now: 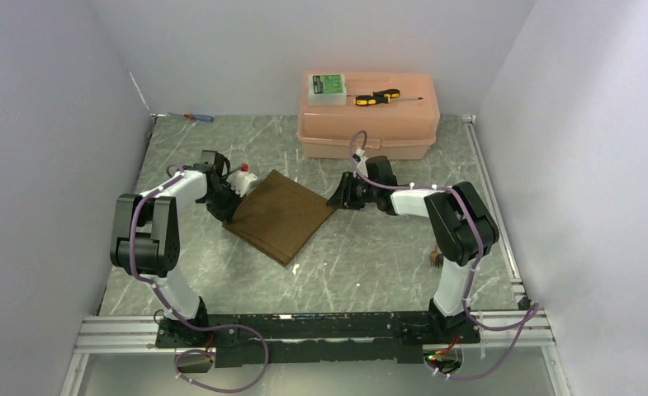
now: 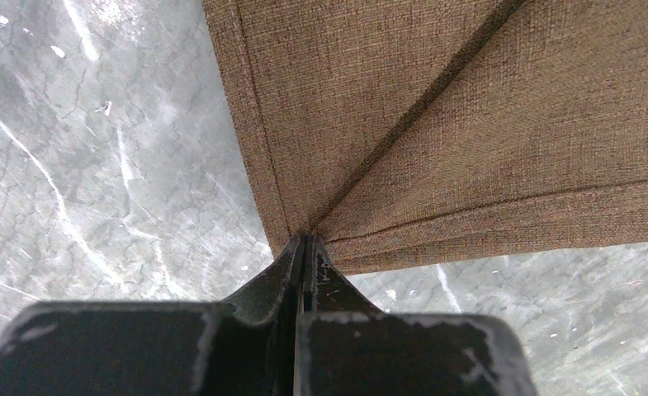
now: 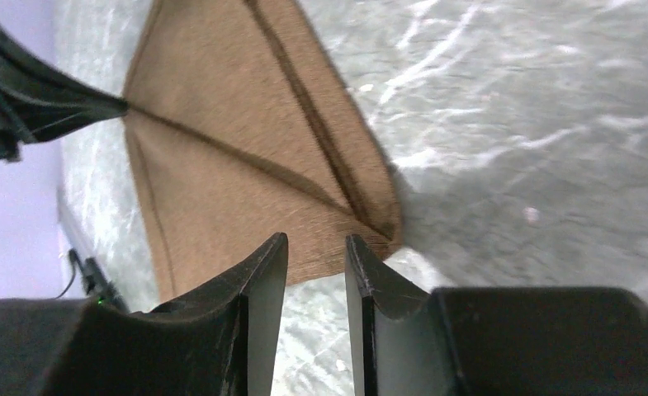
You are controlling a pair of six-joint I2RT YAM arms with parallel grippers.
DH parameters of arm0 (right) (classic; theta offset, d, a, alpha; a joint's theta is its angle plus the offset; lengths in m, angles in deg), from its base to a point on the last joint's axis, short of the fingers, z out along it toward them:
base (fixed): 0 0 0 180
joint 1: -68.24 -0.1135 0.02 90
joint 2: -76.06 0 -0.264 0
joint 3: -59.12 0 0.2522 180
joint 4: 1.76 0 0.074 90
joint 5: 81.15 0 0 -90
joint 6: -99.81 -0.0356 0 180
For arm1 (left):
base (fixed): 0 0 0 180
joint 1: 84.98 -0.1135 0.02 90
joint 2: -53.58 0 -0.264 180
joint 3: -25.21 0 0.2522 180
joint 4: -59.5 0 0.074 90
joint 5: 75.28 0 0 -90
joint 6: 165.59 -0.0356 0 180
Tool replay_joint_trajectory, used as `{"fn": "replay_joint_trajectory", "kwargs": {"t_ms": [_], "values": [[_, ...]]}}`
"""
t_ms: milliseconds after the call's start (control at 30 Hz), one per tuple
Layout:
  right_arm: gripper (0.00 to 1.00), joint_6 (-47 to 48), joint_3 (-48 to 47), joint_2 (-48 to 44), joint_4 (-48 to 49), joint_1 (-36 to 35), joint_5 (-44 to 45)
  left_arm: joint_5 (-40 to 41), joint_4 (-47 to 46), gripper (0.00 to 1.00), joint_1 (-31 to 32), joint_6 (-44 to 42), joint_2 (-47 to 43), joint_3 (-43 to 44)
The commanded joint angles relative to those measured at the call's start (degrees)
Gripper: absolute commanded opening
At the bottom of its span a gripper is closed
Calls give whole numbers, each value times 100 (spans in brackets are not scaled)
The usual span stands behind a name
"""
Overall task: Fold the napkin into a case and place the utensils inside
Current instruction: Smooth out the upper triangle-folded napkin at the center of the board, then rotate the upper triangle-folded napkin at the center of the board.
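Grey table (image 1: 370, 247); wrist views reveal left gripper (image 2: 304, 241) pinching napkin (image 2: 469, 124) corner.

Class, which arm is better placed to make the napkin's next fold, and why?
Left, probably: the left gripper is shut on a napkin corner; the right gripper is open, holding nothing.
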Motion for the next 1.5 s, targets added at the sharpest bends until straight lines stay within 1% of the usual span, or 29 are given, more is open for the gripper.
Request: {"fn": "replay_joint_trajectory", "kwargs": {"t_ms": [0,100,267,500,600,633,667,800,867,900,967,1000,1067,1167,1233,1300,1333,1400,1467], "values": [[36,-3,-272,-153,337,-31,-842,-189,-34,5,5,106,-104,24],[33,-149,-199,-243,412,-40,-668,-239,56,7,6,136,-179,93],[20,-280,51,-384,613,-40,-376,-234,128,8,4,130,-233,102],[7,-93,-35,108,495,-31,-255,-146,68,8,4,110,-245,-20],[4,38,-43,307,389,-49,18,-141,88,10,-5,114,-245,-5],[4,73,-29,307,316,-55,160,-141,91,13,-5,120,-248,9],[4,108,-5,278,283,-57,219,-136,93,16,-12,127,-251,12],[13,281,40,-209,-15,-102,464,-241,183,39,-55,173,-284,99],[23,303,38,-469,-178,-142,538,-356,321,47,-81,229,-283,202],[31,324,23,-597,-268,-192,612,-418,437,52,-102,270,-270,293],[45,320,48,-838,-356,-287,735,-603,718,54,-183,365,-237,539],[49,325,45,-938,-445,-349,803,-708,852,54,-243,378,-239,646],[53,324,34,-1102,-658,-516,1069,-847,1074,55,-379,354,-267,814],[53,250,13,-1194,-1103,-865,1639,-911,1162,56,-462,272,-275,945],[52,69,67,-1110,-1253,-1088,1872,-916,1140,56,-653,255,-203,963],[50,-179,152,-906,-1256,-1197,1823,-938,1084,56,-694,268,-86,959],[50,-306,203,-727,-1217,-1206,1641,-955,1052,55,-703,287,-30,951],[52,-568,401,-532,-822,-1158,1157,-1003,977,55,-708,333,70,906],[55,-648,430,-430,-692,-1167,1032,-1045,902,54,-708,359,149,845]]}}
